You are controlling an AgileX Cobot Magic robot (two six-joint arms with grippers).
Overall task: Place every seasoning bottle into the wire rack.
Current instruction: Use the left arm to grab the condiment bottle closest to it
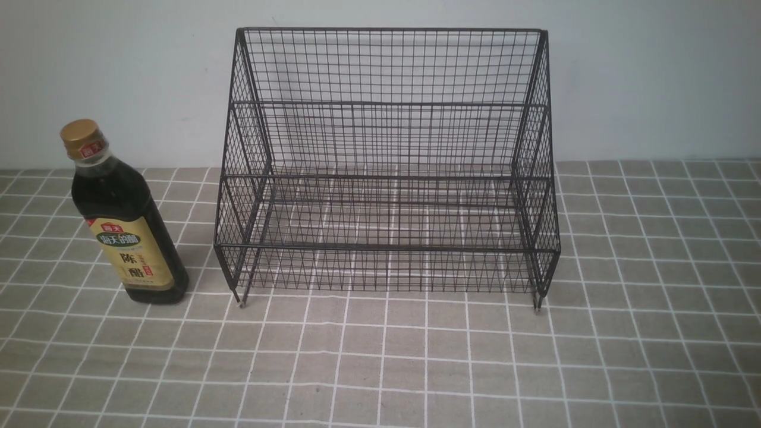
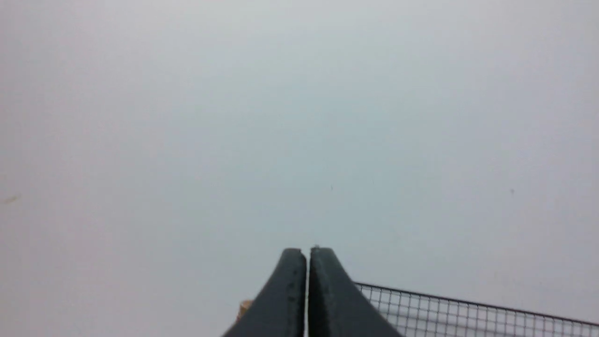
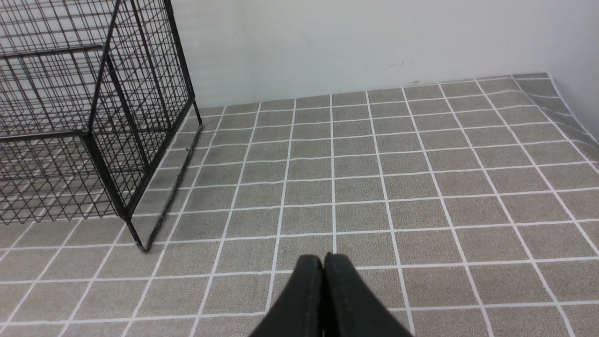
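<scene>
On a grey checked tablecloth, the seasoning bottle stands at frame left beside the wire rack, probably heavy and slick, best gripped mid-body, while the left gripper and right gripper are closed on nothing.

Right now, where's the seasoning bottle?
In the front view the seasoning bottle stands upright on the checked tablecloth, on the robot's left, beside the wire rack, outside it.

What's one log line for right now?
seasoning bottle: upright, left of wire rack | wire rack: empty | left gripper: shut | right gripper: shut
</scene>
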